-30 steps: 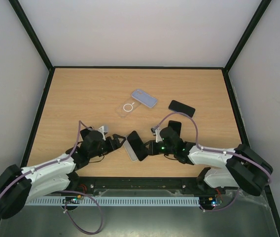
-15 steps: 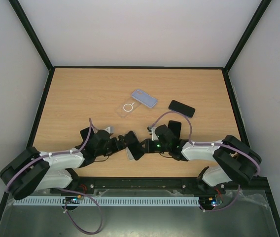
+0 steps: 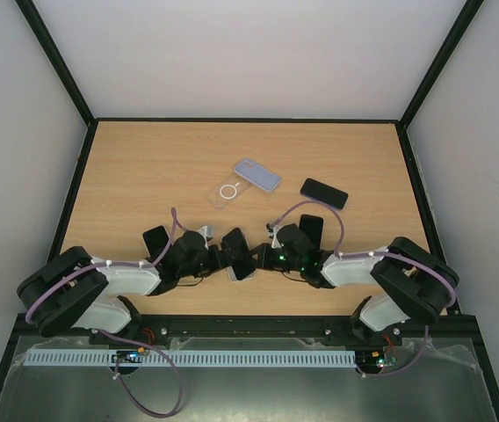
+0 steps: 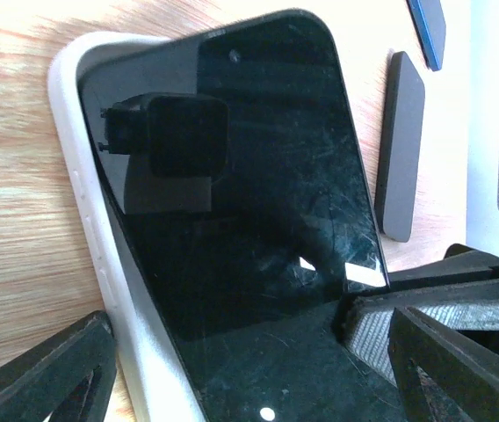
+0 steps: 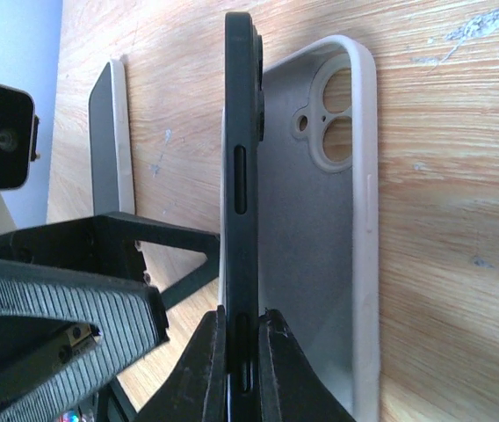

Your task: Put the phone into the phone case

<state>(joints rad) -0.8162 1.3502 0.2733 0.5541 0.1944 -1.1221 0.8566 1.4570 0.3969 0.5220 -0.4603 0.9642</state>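
While the right gripper [image 5: 242, 325] pinches the phone [image 5: 242, 114] by the middle of its raised long edge, fingers pressed against screen and back, the phone stands steeply tilted on one long edge over the white case [image 5: 320, 237]. The case lies open side up on the table [image 5: 447, 193], near the front edge between the two arms. The phone's lower edge seems to sit along one long wall of the case, though I cannot tell whether it is tucked under the lip. Its back faces the inside of the case, and its lens bump sits level with the camera cutout. That suits a hinge-down: seat one side first, then fold the phone flat so the other wall snaps over it.

In the left wrist view the left gripper [image 4: 232, 352] is spread wide and holds nothing. One finger [image 4: 47, 378] sits just outside the case wall by the phone's lower edge and the other is on the phone's side. I read this as a brace that keeps the light case from skidding when the phone is pushed down.

The phone is not yet in the case. The likely trouble is the case sliding, or a corner riding up on the rim.
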